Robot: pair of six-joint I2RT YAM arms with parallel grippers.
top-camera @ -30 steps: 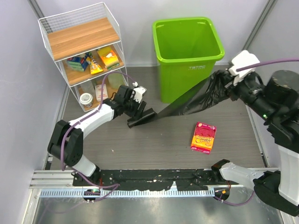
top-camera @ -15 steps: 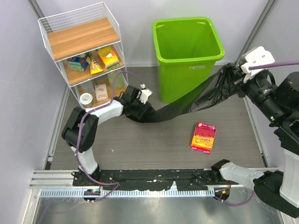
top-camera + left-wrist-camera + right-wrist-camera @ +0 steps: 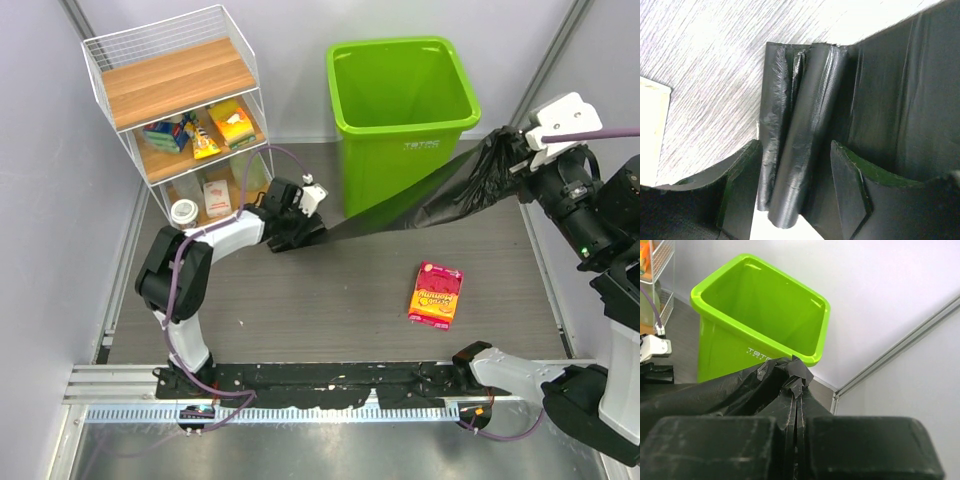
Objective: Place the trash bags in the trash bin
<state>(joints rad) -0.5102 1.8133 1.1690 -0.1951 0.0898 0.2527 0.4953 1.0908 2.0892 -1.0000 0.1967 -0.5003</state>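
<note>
The lime-green trash bin (image 3: 402, 122) stands upright at the back of the floor, its mouth open (image 3: 805, 342). A glossy black trash bag (image 3: 440, 205) stretches taut from a slim black roll (image 3: 800, 125) on the floor up to my right gripper (image 3: 512, 160). That gripper (image 3: 799, 390) is shut on the bag's crumpled end, held in the air beside the bin's right rim. My left gripper (image 3: 300, 232) sits low over the roll, open, with one finger on each side of it (image 3: 795, 150) and small gaps showing. The bag's sheet (image 3: 905, 100) leaves the roll to the right.
A white wire shelf (image 3: 180, 110) with boxes and packets stands at the back left, a white-lidded jar on its lowest level. A pink and yellow snack packet (image 3: 436, 294) lies on the floor to the front right of the bin.
My right gripper has risen and moved right and back with the bag, pulling it taut. My left gripper has moved down over the roll's end, and its jaws have narrowed a little.
</note>
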